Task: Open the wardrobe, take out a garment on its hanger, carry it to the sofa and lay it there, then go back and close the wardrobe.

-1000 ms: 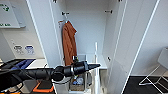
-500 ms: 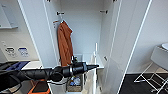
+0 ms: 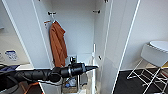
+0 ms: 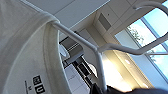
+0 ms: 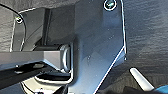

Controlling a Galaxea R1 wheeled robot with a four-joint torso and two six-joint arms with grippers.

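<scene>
The wardrobe (image 3: 75, 30) stands open, its two white doors swung wide. My left arm reaches in from the left, and the left gripper (image 3: 94, 67) is shut on the slim white hanger (image 3: 94, 53), which shows edge-on in front of the wardrobe's right half. In the left wrist view the hanger (image 4: 75, 37) runs through the collar of the white garment (image 4: 22, 50), which has a small label inside. An orange hooded garment (image 3: 58, 45) hangs at the wardrobe's left on its rail. The right wrist view shows the robot's own dark plate over a dark floor.
The open right door (image 3: 117, 45) juts toward me beside the arm. A white chair on thin wire legs (image 3: 155, 53) stands at the right on dark flooring (image 3: 130, 82). Small items (image 3: 72, 83) lie at the wardrobe's bottom.
The whole picture has slid left, so the camera has turned right. The left arm with the hanger keeps about the same place in view, its tip a little lower.
</scene>
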